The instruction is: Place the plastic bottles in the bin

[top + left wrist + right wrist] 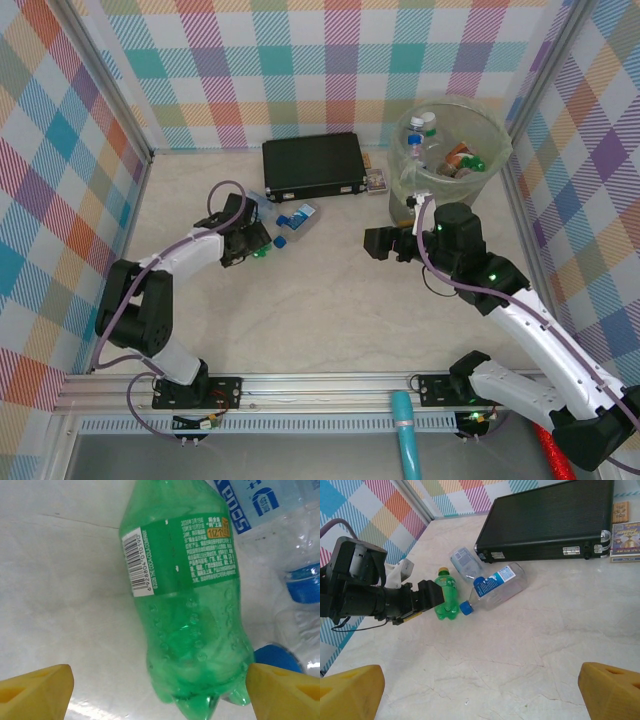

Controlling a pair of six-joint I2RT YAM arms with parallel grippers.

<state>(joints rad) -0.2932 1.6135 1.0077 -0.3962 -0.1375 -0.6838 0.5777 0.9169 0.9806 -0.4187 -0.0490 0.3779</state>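
- We see the green bottle (pixel 190 605) on the table (pixel 330 310), left of centre, its base between the left pincer's (pixel 160 680) wide-spread fingers.
- Two clear bottles (pixel 495 585) lie just beside it, near the black case (pixel 550 520).
- We find more bottles (pixel 425 130) inside the bin (pixel 503 140), far right.
- The right pincer (pixel 480 690) gapes wide, holding nothing.

the right gripper (pixel 480 694) holds its yellow fingertips (pixel 351 692) wide apart at the bottom corners, above a pale table (pixel 535 645). a green bottle (pixel 446 599) sits just beside a clear bottle (pixel 497 585) with a blue cap and label. another clear bottle (pixel 465 562) lies behind them, near a black case (pixel 550 520). the left gripper (pixel 427 599) reaches in from the left, right at the green bottle. whether it touches the bottle is unclear.
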